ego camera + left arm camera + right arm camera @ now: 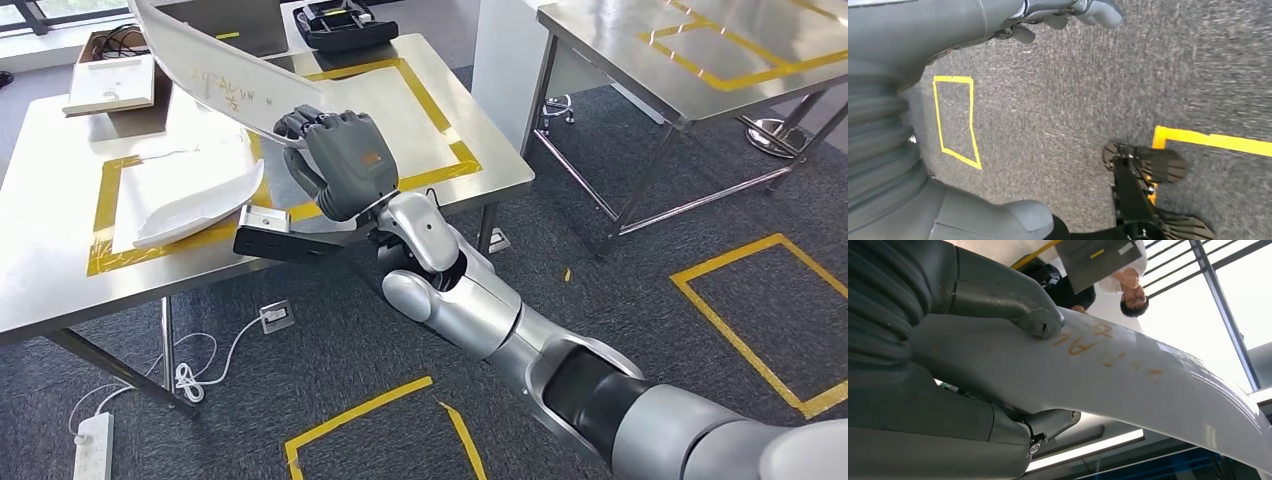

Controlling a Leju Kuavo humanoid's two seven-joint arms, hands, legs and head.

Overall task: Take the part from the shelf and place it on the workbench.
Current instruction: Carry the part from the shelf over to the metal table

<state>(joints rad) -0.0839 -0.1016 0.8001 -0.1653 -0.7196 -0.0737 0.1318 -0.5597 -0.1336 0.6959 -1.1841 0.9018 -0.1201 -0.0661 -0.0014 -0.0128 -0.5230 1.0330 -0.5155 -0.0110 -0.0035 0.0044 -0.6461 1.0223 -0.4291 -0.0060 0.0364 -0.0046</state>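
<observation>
The right hand (338, 160) grips one end of a long white curved panel (215, 65), thumb on one face and fingers wrapped over the other, as the right wrist view shows with orange handwriting on the panel (1128, 375) just past the thumb. In the head view the panel runs away from the hand toward about 10 o'clock, its long axis slanting up and left over the steel workbench (480, 170), its far end raised well above the surface. The placing move turns on that slant: the free end lies toward 10 o'clock from the grip, up past the yellow tape rectangles (440, 125), so lowering and flattening it looks like the next need. A second white curved part (195, 205) already lies on the bench at about 9 o'clock from the hand, partly across the tape. That makes two white parts, one held and one resting. The left hand (1068, 12) hangs over the carpet with fingers curled and nothing in them; the right is plainly the nearer. One black tray (340, 22) sits at 12 o'clock.
</observation>
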